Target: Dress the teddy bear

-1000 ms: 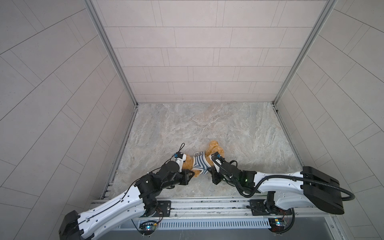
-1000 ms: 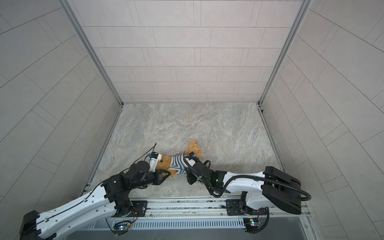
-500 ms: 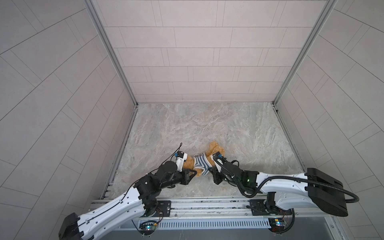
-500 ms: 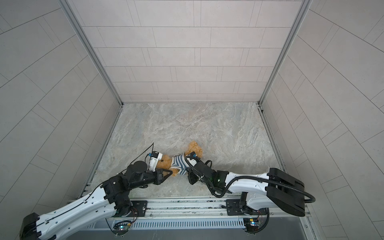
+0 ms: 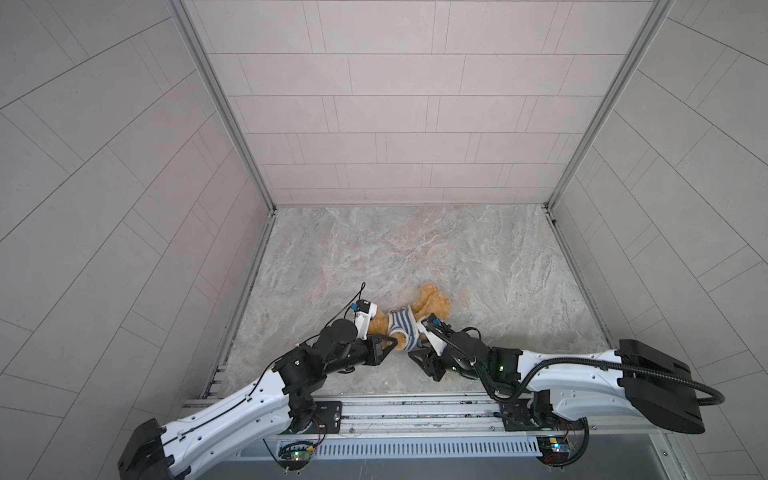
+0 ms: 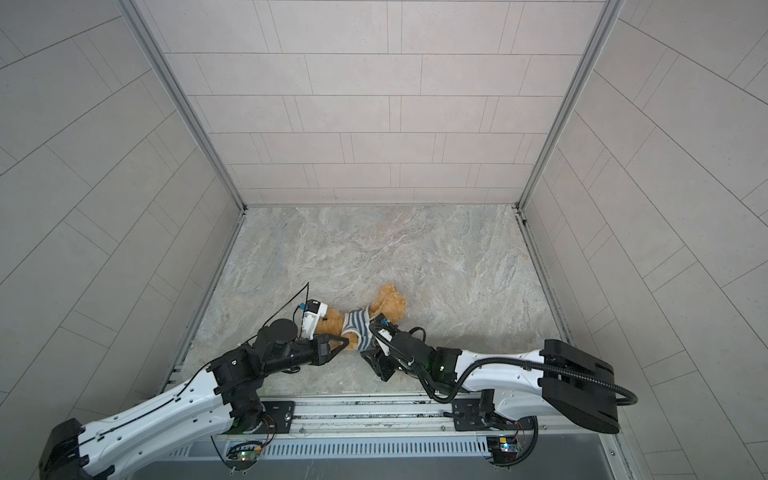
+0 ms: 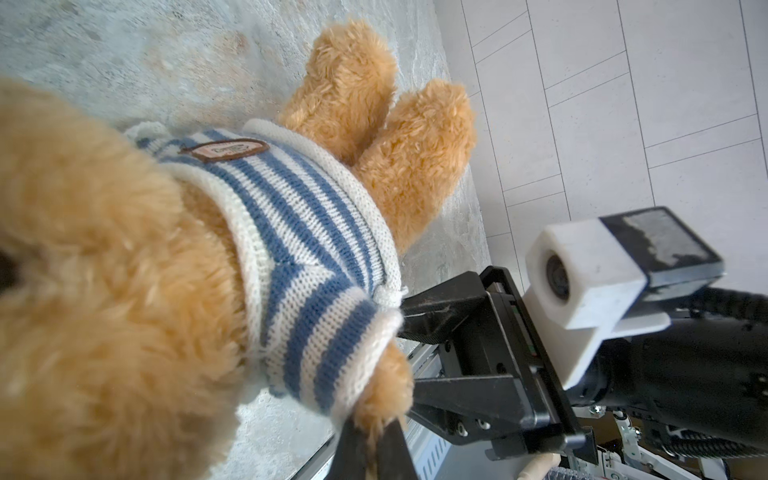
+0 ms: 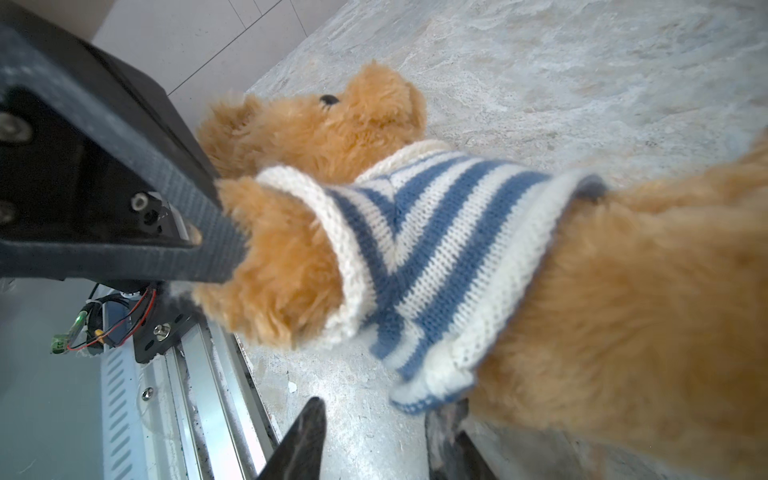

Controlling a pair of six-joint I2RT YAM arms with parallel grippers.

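Right hand (image 8: 374, 446) opened beside teddy bear (image 8: 623, 311).

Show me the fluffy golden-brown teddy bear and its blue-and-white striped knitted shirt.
The fluffy golden-brown teddy bear (image 8: 353, 124): right wrist view, on its head.
The blue-and-white striped knitted shirt (image 7: 291, 208): left wrist view, on the stripes mid-body.

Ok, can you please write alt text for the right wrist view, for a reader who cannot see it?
A golden-brown teddy bear in a blue-and-white striped shirt lies on a marble table, seen close up. The left gripper is shut on the paw coming out of one sleeve, and the right gripper stands open near the shirt's hem.
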